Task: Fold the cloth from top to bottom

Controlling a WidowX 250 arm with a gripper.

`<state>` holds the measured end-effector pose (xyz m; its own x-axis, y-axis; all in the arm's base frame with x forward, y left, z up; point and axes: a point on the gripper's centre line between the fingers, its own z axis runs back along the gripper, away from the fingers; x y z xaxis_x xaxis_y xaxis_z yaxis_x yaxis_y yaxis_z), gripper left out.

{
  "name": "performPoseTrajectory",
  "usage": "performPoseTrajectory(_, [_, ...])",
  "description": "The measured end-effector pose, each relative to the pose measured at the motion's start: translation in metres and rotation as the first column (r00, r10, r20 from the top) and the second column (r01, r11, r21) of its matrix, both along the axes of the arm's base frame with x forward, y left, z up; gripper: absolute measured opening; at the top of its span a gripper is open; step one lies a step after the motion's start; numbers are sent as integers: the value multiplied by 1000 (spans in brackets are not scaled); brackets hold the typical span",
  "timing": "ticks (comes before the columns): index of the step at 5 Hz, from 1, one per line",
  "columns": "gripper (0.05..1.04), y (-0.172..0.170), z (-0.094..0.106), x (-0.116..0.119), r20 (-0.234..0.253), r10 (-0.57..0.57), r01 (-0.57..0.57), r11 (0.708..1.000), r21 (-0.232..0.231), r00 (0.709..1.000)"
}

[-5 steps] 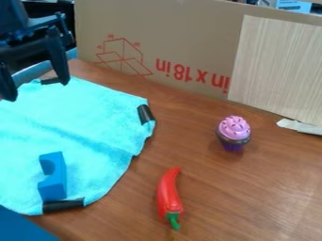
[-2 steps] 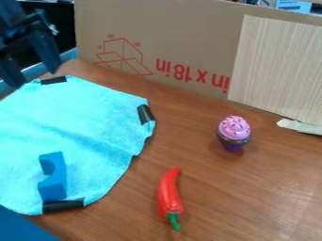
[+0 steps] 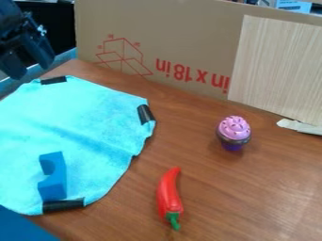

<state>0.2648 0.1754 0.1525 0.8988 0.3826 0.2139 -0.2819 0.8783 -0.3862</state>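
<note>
2 fingers spread wide, nothing between them, on the black gripper, near the top of the bright turquoise cloth lying open on the brown wooden table. I'd pinch by the black top strip, then fold slowly over that blue notched block.

fuzzy matt cloth, smooth wood table, glossy plastic-looking chili pepper, matt cardboard

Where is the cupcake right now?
In the camera view, the cupcake stands on the wooden table at the right, above and right of the pepper.
</note>
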Motion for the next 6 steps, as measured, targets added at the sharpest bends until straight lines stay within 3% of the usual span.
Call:
performPoseTrajectory(2, [999,20,-23,42,134,110,-133,975,176,985])
performPoseTrajectory(3, [999,27,-46,66,111,182,-203,954,223,977])
performPoseTrajectory(4, [999,34,-58,85,74,289,-298,935,194,954])
performPoseTrajectory(5, [999,45,-59,99,141,472,-491,858,150,870])
performPoseTrajectory(6, [999,52,-69,103,140,590,-604,790,105,795])
